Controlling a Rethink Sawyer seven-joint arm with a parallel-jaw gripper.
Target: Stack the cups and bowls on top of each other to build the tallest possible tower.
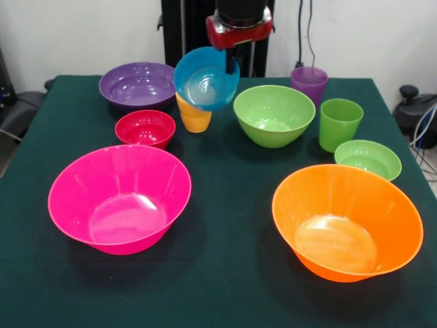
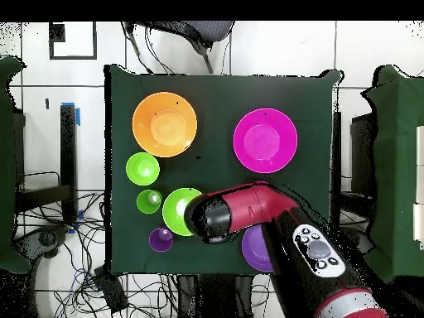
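Observation:
My gripper (image 1: 231, 67) is shut on the rim of the small blue bowl (image 1: 206, 78). The bowl hangs tilted in the air with its opening facing the camera. It sits just above the yellow-orange cup (image 1: 194, 117) and left of the medium green bowl (image 1: 273, 115). A small red bowl (image 1: 145, 128) and a purple bowl (image 1: 136, 85) stand further left. The purple cup (image 1: 308, 82), green cup (image 1: 339, 123) and small light green bowl (image 1: 367, 158) stand to the right. Each stands alone; no tower is in view. In the overhead view the arm (image 2: 248, 207) hides the gripper and blue bowl.
The large pink bowl (image 1: 119, 198) and large orange bowl (image 1: 346, 222) stand at the front of the green table (image 1: 225, 287), with bare cloth between them. In the overhead view the arm covers part of the purple bowl (image 2: 257, 248) and the edge of the medium green bowl (image 2: 175, 211).

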